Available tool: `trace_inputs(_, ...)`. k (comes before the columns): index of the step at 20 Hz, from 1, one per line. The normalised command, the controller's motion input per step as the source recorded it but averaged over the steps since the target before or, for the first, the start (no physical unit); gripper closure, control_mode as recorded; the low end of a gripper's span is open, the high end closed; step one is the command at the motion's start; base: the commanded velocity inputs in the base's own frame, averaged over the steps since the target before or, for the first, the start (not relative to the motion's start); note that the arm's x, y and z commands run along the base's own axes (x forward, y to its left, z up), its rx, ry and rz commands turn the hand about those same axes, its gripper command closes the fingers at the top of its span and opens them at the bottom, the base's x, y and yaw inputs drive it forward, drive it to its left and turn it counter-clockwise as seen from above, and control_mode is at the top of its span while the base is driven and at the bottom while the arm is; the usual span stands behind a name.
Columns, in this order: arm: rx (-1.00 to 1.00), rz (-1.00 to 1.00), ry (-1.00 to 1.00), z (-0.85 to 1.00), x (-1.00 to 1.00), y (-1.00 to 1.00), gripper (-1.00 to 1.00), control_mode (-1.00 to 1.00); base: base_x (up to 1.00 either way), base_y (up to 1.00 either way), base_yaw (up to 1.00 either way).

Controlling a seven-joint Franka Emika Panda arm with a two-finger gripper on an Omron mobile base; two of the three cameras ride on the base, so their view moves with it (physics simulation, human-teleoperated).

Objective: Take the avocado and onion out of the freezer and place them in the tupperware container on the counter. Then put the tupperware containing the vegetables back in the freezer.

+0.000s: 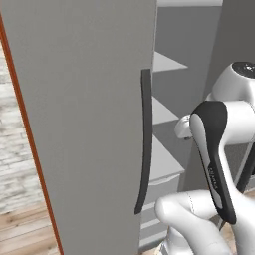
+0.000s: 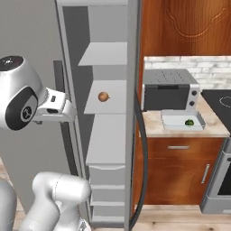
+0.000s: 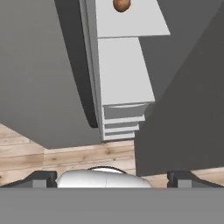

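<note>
gripper [image 3: 112, 179] is wide open, holds nothing. avocado [image 2: 189, 122] sits in the tupperware container [image 2: 168, 120]. onion [image 2: 103, 96] sits on a freezer [image 2: 107, 135] shelf. go in slow & straight to the onion, w/o bumping shelves.

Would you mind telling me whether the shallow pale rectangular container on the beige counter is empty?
Not empty: the shallow pale rectangular container already holds the small dark green avocado, seen in the right base view.
</note>
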Motion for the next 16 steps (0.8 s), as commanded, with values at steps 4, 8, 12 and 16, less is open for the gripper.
trace_inputs(4,0.00,0.00,0.00,0.00,0.00,0.00,-1.00,1.00,0.42,0.00,-0.11)
trace_inputs(8,0.00,0.00,0.00,0.00,0.00,0.00,-1.00,1.00,0.01,0.00,-0.05)
trace_inputs(12,0.00,0.00,0.00,0.00,0.00,0.00,-1.00,1.00,0.00,0.00,0.00)
trace_inputs(16,0.00,0.00,0.00,-0.01,0.02,0.00,-1.00,-1.00,0.00,0.00,0.00)
